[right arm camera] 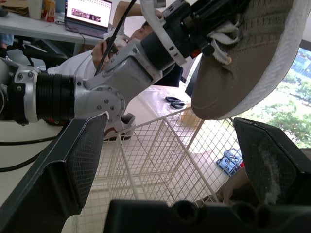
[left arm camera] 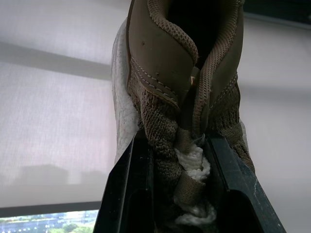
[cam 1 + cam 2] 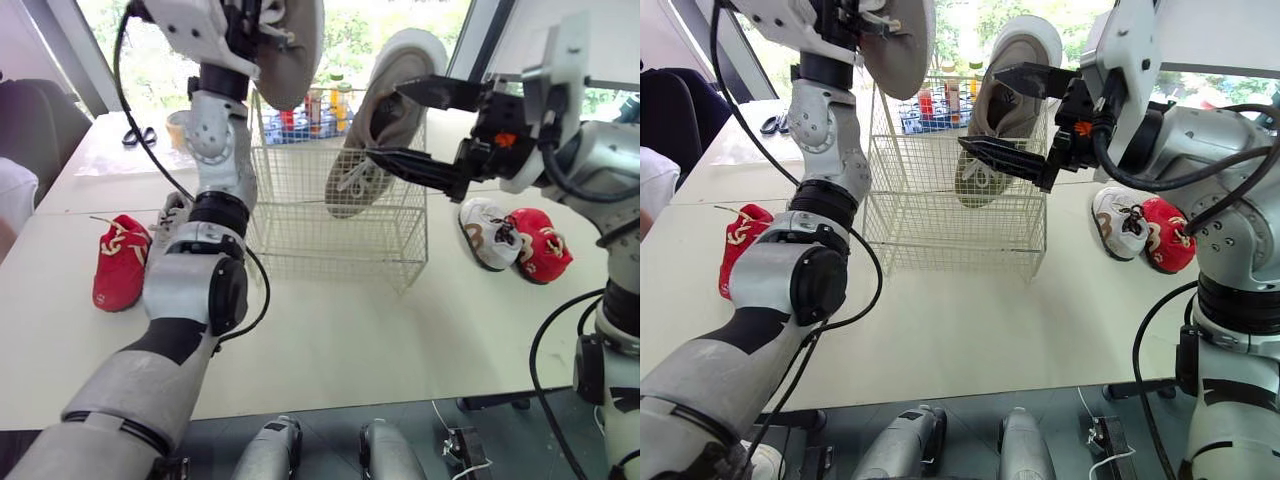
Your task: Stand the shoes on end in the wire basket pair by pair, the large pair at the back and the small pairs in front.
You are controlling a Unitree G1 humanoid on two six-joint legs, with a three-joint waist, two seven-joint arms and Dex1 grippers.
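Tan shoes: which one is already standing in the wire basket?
The tan shoe at the open right gripper; the other shoe hangs clamped in the left gripper above the basket.

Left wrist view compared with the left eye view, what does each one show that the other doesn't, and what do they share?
Left wrist view: a close look at the left gripper, its black fingers pinching the tan shoe at the tongue, a white lace bunched between them.

Left eye view: the wire basket, a second tan shoe toe-down inside it by the open right gripper, a red shoe and a white shoe on the table to the left, and a white shoe beside the other red shoe to the right.

Shared: the tan shoe clamped in the left gripper.
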